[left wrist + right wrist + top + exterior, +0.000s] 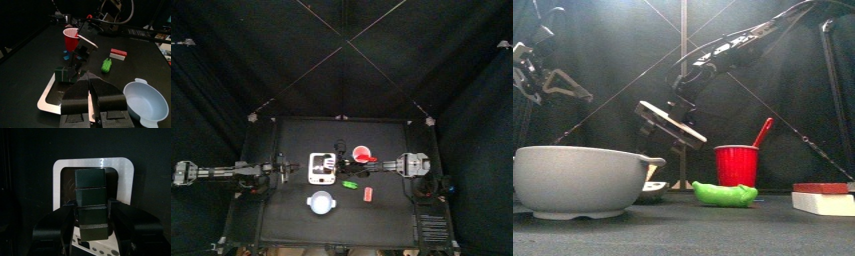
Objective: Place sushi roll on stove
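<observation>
The top view looks straight down from far above the small black table (pixel 291 215). The front view looks level across it, close. Both wrist views look down their arms, sharing the white flat rectangular stove (pixel 48 95).

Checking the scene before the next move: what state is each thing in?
stove: flat on the table
sushi roll: at the right gripper over the stove; grip unclear
red cup: upright, stick inside
bowl: upright, looks empty
green piece: lying on the table
left gripper: shut, holding nothing
</observation>
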Controlling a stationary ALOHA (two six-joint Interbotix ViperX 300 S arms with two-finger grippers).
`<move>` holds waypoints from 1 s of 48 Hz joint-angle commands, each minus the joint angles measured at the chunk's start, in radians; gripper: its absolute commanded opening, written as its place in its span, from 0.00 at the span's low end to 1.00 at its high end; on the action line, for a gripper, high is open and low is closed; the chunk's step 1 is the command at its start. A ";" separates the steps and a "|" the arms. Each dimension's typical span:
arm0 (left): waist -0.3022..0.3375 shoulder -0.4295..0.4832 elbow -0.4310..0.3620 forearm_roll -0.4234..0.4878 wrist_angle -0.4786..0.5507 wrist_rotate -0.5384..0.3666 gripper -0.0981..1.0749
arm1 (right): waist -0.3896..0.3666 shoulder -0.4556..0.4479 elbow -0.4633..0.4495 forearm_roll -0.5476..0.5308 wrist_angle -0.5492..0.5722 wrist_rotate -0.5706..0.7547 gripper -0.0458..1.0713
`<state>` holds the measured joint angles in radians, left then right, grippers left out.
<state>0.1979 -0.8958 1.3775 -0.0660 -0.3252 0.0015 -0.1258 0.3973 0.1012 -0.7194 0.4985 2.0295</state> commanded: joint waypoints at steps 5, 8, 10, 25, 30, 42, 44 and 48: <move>0.003 0.003 -0.014 0.003 -0.003 0.002 0.36 | -0.005 -0.021 -0.025 0.000 -0.014 -0.005 0.76; 0.005 0.003 -0.012 0.003 -0.003 0.002 0.36 | -0.005 -0.021 -0.026 -0.002 -0.014 -0.012 0.76; 0.003 0.003 -0.012 0.003 -0.003 0.002 0.36 | -0.005 -0.021 -0.025 -0.006 -0.014 -0.014 0.76; 0.003 0.003 -0.012 0.002 -0.003 0.002 0.36 | -0.005 -0.021 -0.015 -0.002 -0.029 -0.028 0.87; 0.003 0.003 -0.014 0.002 -0.003 0.002 0.36 | -0.006 -0.021 -0.014 0.012 -0.026 -0.028 0.91; 0.003 0.003 -0.012 0.002 -0.002 0.002 0.36 | -0.002 -0.021 -0.026 0.023 -0.026 -0.014 0.91; 0.005 0.003 -0.012 0.003 -0.002 0.002 0.36 | 0.000 -0.021 -0.029 0.032 -0.026 -0.014 0.91; 0.003 0.003 -0.012 0.003 -0.002 0.002 0.36 | 0.002 -0.021 -0.029 0.048 -0.025 -0.017 0.91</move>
<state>0.1994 -0.8958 1.3760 -0.0660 -0.3237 0.0015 -0.1243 0.4019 0.0966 -0.6826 0.4755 2.0141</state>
